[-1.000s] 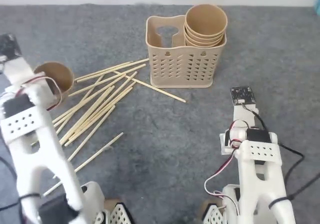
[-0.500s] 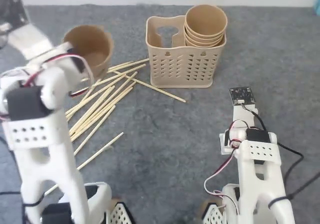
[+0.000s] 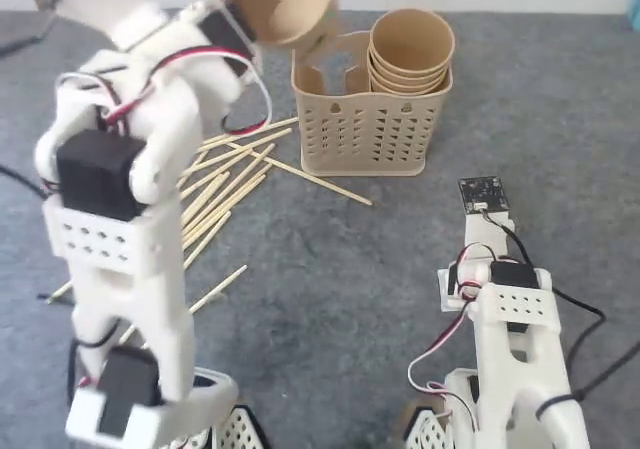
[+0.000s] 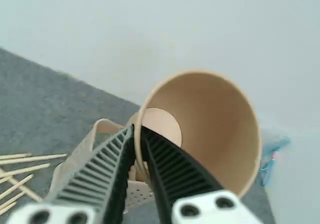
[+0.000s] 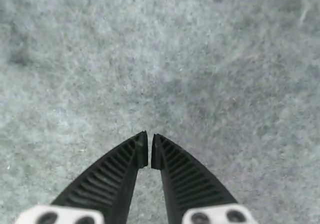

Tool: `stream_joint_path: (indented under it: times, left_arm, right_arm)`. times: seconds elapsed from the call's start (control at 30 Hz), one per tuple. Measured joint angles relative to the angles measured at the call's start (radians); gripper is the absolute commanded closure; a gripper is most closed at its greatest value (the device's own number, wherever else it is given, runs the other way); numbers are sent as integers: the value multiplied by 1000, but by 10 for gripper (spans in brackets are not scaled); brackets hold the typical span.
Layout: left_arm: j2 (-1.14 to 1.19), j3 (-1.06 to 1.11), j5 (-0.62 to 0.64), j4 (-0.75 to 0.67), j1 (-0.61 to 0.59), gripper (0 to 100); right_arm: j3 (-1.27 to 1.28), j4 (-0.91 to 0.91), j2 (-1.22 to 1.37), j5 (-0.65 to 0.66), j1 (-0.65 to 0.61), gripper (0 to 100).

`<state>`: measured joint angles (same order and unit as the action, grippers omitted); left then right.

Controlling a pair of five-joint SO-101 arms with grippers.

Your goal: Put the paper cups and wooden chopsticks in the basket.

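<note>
My left gripper (image 4: 137, 132) is shut on the rim of a brown paper cup (image 4: 210, 129), which it holds tilted in the air. In the high view that paper cup (image 3: 280, 4) hangs just left of and above the beige basket (image 3: 365, 124). A stack of paper cups (image 3: 411, 47) fills the basket's right compartment. Several wooden chopsticks (image 3: 225, 174) lie scattered on the grey carpet left of the basket. My right gripper (image 5: 149, 146) is shut over bare carpet, with nothing between its fingers; the right arm (image 3: 505, 309) stands at the lower right.
The left arm (image 3: 130, 199) rises tall over the left side and hides part of the chopsticks. One chopstick (image 3: 305, 177) lies in front of the basket. A pale wall (image 4: 150, 29) stands behind the carpet. A blue object (image 4: 272, 154) lies at the far right.
The left arm has lifted the paper cup off the carpet and swung it up and to the right, towards the basket. The right arm has stayed still.
</note>
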<state>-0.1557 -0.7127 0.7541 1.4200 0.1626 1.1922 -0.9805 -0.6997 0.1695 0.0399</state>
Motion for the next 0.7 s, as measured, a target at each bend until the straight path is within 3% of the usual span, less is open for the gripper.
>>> stream_joint_path:
  times: [0.37,0.7]
  left_arm:
    - [322,-287,0,0,140,988]
    - [595,-471,0,11,167,987]
  right_arm:
    - [0,0,0,40,0,972]
    - [0,0,0,41,0,972]
